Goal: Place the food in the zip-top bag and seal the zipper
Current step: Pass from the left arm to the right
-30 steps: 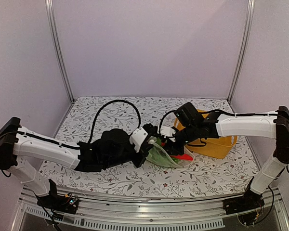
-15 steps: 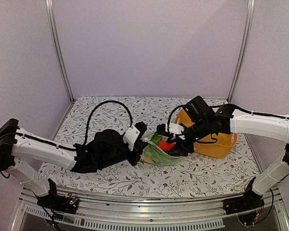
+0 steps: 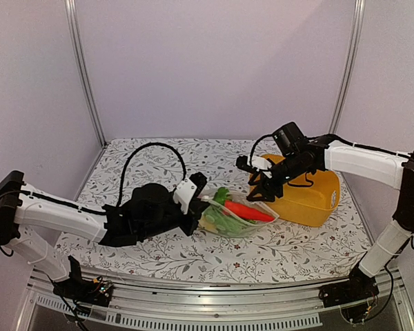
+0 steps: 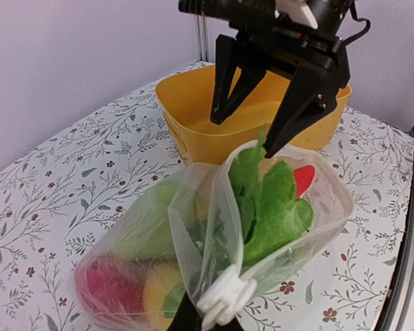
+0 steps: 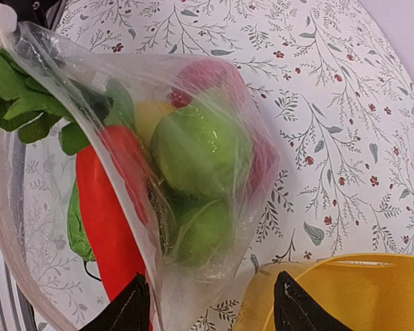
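**Bag pinched at the rim, mouth unsealed**

The left gripper (image 3: 197, 209), largely cut off in its own wrist view, is clamped on the rim of the zip-top bag (image 3: 234, 222). The bag lies mid-table with its zipper hard to make out. Carrot (image 3: 249, 210), leafy greens (image 4: 262, 200) and green balls (image 5: 200, 148) sit inside. Beyond, the right gripper (image 3: 257, 182) hangs with jaws apart and empty at the yellow tub (image 3: 314, 203)'s near edge. The table (image 3: 124, 165) extends to the left.

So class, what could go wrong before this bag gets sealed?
1. The leafy greens and carrot lie at the zip-top bag's mouth, so the zipper may catch on them.
2. Only the left gripper pinches the bag; the right gripper hangs open, so the bag could sag and spill.
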Controlling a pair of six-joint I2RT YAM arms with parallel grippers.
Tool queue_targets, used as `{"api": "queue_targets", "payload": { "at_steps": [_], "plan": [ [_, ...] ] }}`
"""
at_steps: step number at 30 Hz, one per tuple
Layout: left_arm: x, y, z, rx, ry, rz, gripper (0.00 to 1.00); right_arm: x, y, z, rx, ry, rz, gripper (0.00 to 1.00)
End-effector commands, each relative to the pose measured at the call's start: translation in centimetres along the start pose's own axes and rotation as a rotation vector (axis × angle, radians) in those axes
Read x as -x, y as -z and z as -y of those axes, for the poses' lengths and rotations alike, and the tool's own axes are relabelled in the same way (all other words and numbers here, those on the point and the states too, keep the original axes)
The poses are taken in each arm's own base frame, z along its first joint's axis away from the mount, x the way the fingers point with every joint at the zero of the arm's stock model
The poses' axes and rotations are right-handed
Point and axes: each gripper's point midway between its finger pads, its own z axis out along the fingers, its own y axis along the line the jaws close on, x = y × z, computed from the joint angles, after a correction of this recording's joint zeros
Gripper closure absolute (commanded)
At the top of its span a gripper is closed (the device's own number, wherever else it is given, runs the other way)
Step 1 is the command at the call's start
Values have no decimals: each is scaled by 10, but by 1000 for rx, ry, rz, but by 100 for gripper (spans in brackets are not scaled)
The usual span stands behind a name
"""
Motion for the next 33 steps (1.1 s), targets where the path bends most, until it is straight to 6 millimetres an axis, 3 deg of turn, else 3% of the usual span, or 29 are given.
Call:
{"api": "queue_targets", "payload": {
  "at_steps": [1,5,8,9,11,14,16,22,28,33],
  "plan": [
    [15,4,-6,4,27,43,98,2,-21,-12,119,-30,22,40],
    [15,5,-7,7,32,40,98,5,-26,-12,141,-54,39,50],
    [15,6,-11,25,43,33,95,19,-18,-9,136,-80,68,83],
    [15,6,-11,30,49,28,90,25,-12,-9,137,-94,77,93],
    [18,9,-15,58,74,17,73,44,9,-11,144,-120,111,100],
    [22,21,-13,119,134,7,55,73,42,-11,117,-154,167,100],
    [25,29,-4,135,146,7,49,75,50,-10,92,-194,171,100],
    [25,32,34,54,81,-35,47,65,28,-27,247,-317,117,100],
    [19,19,48,8,-29,-76,47,76,31,-23,257,-332,113,99],
    [6,30,63,-70,-108,-104,44,71,33,-25,254,-332,95,97]
  ]
}}
